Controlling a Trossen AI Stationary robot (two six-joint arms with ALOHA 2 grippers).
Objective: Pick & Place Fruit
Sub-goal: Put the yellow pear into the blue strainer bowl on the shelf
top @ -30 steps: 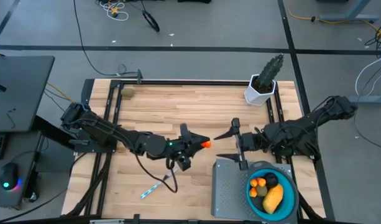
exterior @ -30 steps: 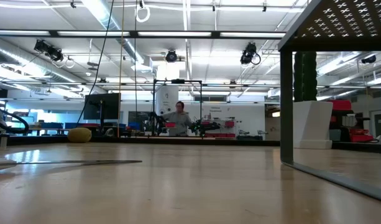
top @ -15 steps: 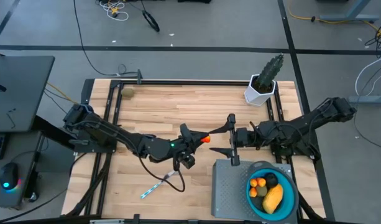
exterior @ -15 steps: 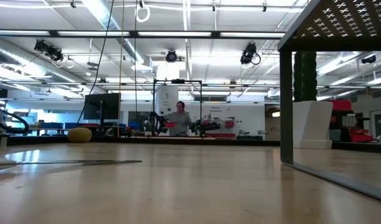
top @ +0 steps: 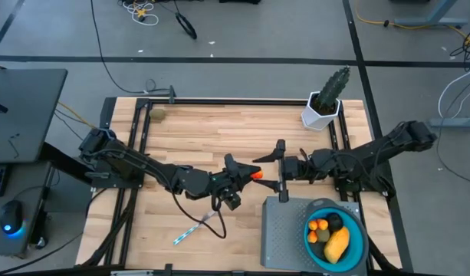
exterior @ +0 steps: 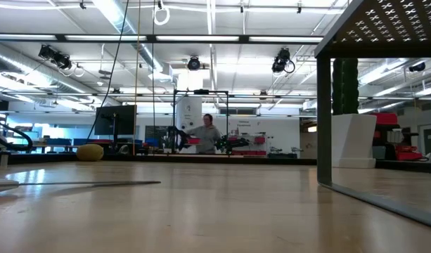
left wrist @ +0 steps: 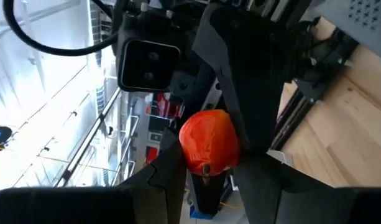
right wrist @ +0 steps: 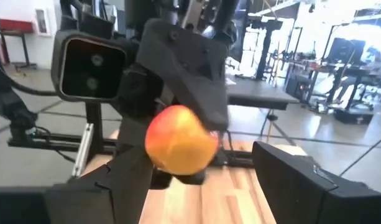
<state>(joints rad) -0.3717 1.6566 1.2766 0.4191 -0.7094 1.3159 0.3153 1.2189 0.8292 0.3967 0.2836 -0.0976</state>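
Note:
My left gripper [top: 248,175] reaches to the table's middle, shut on a small orange-red fruit [top: 255,175]. My right gripper [top: 265,170] is open. Its two fingers stand on either side of that fruit [right wrist: 179,140], one toward the far edge and one toward the near edge, apart from it. A blue bowl [top: 359,244] at the near right holds a yellow oblong [top: 336,246], a black ball [top: 335,222] and tiny orange-red pieces [top: 317,226]. An olive-brown oval [top: 156,113] lies on the table at the far left. My left gripper pinches the orange-red fruit [left wrist: 209,142] between its two fingers [left wrist: 252,171], which come level from the table's left. The fruit sits at the fingers' free ends. It is held off the table; the low view shows nothing of it at table height.
A grey perforated stand [top: 284,230] is under the bowl, on the near side of my right gripper. A green cactus in a white pot [top: 325,103] stands at the far right. A thin white-and-blue stick [top: 190,230] lies near the near edge. A person [exterior: 208,133] is in the room behind.
My right gripper has moved toward the table's left, up to the held fruit, so its open fingers now stand on either side of it. My left gripper has kept the fruit nearly still.

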